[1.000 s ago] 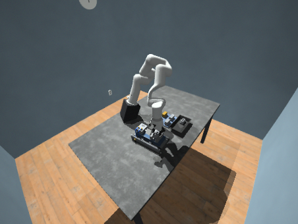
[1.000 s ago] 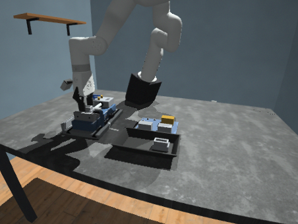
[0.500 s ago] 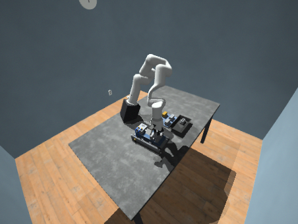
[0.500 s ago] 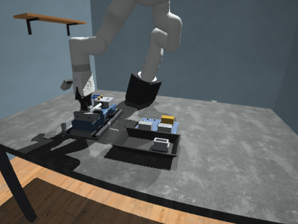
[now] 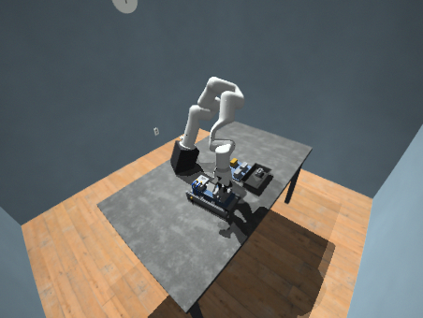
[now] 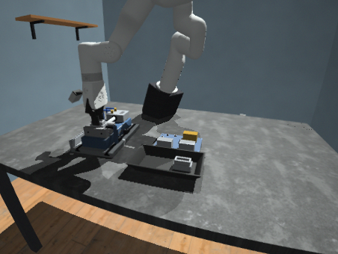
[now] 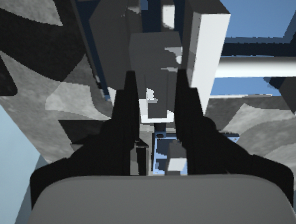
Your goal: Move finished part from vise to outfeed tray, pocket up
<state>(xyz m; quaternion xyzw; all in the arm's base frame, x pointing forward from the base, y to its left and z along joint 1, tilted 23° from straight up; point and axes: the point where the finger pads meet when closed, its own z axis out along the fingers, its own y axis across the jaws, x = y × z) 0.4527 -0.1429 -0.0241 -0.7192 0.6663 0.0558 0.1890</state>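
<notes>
The blue vise stands on a dark base plate at the table's left in the exterior view, and also shows in the top view. My gripper points down into the vise and is shut on the grey finished part, which sits between the vise jaws. In the exterior view the gripper is right over the jaws. The dark outfeed tray lies to the right of the vise; it also shows in the top view. A small grey part with a pocket lies on the tray's floor.
A blue fixture with grey blocks and a yellow block stands behind the tray. The arm's black base is at the back. The vise handle bar runs to the right. A wall shelf hangs at upper left.
</notes>
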